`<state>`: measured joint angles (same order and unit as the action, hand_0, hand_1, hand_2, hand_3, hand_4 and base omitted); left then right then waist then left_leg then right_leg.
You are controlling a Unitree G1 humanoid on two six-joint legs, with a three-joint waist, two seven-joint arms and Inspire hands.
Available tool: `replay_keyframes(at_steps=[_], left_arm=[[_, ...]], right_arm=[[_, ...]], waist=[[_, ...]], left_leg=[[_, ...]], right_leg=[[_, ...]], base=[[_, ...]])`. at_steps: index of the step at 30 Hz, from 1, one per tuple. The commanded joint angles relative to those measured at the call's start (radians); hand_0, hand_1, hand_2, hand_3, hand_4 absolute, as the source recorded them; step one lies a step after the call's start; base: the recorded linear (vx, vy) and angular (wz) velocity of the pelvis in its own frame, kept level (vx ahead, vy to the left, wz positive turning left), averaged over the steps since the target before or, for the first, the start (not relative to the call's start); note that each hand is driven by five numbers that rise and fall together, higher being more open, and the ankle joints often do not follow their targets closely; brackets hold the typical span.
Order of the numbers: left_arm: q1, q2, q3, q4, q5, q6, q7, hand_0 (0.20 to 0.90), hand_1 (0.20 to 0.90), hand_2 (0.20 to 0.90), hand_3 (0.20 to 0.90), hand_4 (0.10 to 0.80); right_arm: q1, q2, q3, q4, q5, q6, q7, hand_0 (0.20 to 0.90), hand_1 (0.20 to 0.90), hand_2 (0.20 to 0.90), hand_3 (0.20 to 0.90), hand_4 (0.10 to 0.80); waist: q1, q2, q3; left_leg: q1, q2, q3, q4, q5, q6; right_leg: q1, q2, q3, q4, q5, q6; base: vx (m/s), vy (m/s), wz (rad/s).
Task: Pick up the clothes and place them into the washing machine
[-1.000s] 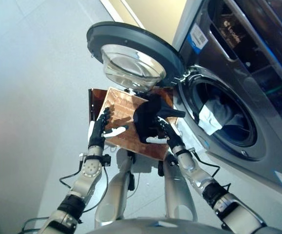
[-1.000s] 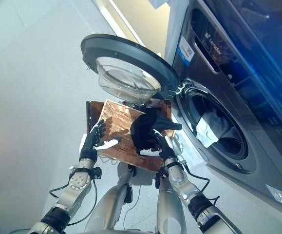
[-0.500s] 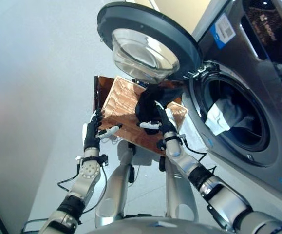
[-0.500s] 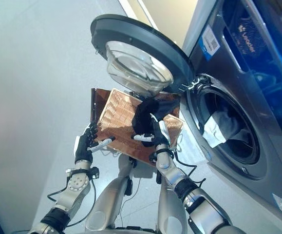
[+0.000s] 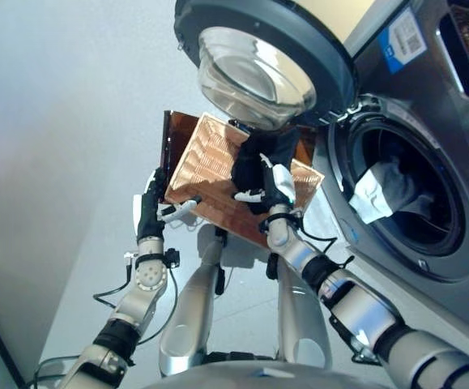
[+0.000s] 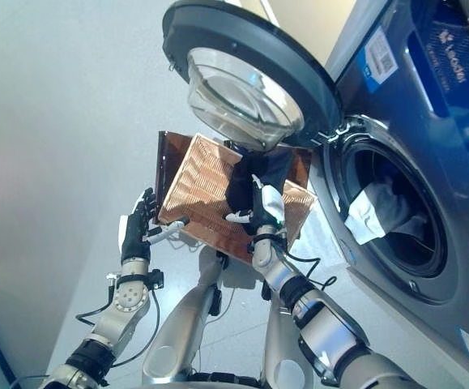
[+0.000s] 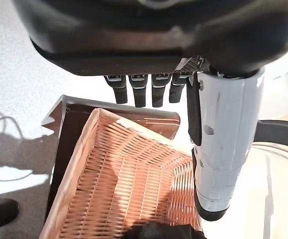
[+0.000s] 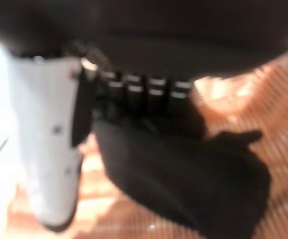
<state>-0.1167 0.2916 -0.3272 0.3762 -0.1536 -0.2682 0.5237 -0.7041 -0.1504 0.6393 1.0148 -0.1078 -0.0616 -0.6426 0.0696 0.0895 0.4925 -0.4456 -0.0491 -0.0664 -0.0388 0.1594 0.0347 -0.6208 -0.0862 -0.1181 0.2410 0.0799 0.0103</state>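
Note:
A shallow wicker basket [image 5: 210,166] sits tilted on a dark brown box [image 5: 169,134] beside the washing machine [image 5: 453,121]. A black garment [image 5: 260,154] lies in the basket's end nearest the machine; it also shows in the right wrist view [image 8: 183,169]. My right hand [image 5: 272,188] rests on this garment, fingers touching the cloth and thumb held straight out. My left hand [image 5: 148,212] is open by the basket's other edge, thumb pointing at the rim. The left wrist view shows the basket [image 7: 124,174] past the open fingers.
The machine's round door [image 5: 266,65] stands open above the basket. White and dark clothes [image 5: 380,188] lie in the drum opening [image 5: 428,235]. Grey floor [image 5: 56,121] spreads out on the left.
The camera has shifted. My right hand has moved up from the basket's near edge onto the black garment. My left hand has drawn a little off the basket's rim.

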Motion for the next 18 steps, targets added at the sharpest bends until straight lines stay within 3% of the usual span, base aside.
replay_keyframes(at_steps=[1, 5, 11, 18], left_arm=[[0.023, 0.079, 0.018, -0.141, 0.057, -0.048, 0.036, 0.900, 0.900, 0.900, 0.900, 0.800], [0.028, 0.082, 0.028, -0.175, 0.061, -0.039, 0.008, 0.900, 0.900, 0.900, 0.900, 0.800], [0.045, 0.081, 0.036, -0.196, 0.069, -0.028, -0.050, 0.900, 0.900, 0.900, 0.900, 0.800], [0.052, 0.087, 0.040, -0.212, 0.080, -0.022, -0.090, 0.900, 0.900, 0.900, 0.900, 0.800]], right_arm=[[-0.116, 0.084, 0.039, 0.009, -0.083, 0.004, -0.046, 0.900, 0.900, 0.900, 0.900, 0.800], [-0.228, 0.111, 0.063, 0.189, -0.185, 0.088, -0.022, 0.900, 0.900, 0.900, 0.900, 0.800], [-0.294, 0.090, 0.091, 0.295, -0.311, 0.162, 0.029, 0.900, 0.900, 0.900, 0.900, 0.800], [-0.325, 0.059, 0.082, 0.309, -0.344, 0.175, 0.057, 0.900, 0.900, 0.900, 0.900, 0.800]], waist=[[0.028, 0.028, -0.020], [0.042, 0.039, -0.014], [0.052, 0.050, -0.014], [0.056, 0.055, -0.010]], left_leg=[[-0.027, -0.046, -0.017, -0.048, -0.018, -0.016], [-0.034, -0.049, -0.024, -0.048, -0.016, -0.015], [-0.042, -0.051, -0.027, -0.048, -0.014, -0.014], [-0.050, -0.053, -0.030, -0.048, -0.013, -0.013]], right_leg=[[-0.087, 0.003, 0.000, 0.018, 0.001, 0.036], [-0.098, 0.000, -0.002, 0.028, 0.000, 0.035], [-0.108, -0.002, -0.002, 0.037, -0.002, 0.034], [-0.118, -0.002, -0.001, 0.044, -0.005, 0.033]], base=[[-0.019, 0.011, 0.03], [-0.008, 0.000, 0.05], [0.000, 0.001, 0.01], [0.000, 0.000, 0.00]])
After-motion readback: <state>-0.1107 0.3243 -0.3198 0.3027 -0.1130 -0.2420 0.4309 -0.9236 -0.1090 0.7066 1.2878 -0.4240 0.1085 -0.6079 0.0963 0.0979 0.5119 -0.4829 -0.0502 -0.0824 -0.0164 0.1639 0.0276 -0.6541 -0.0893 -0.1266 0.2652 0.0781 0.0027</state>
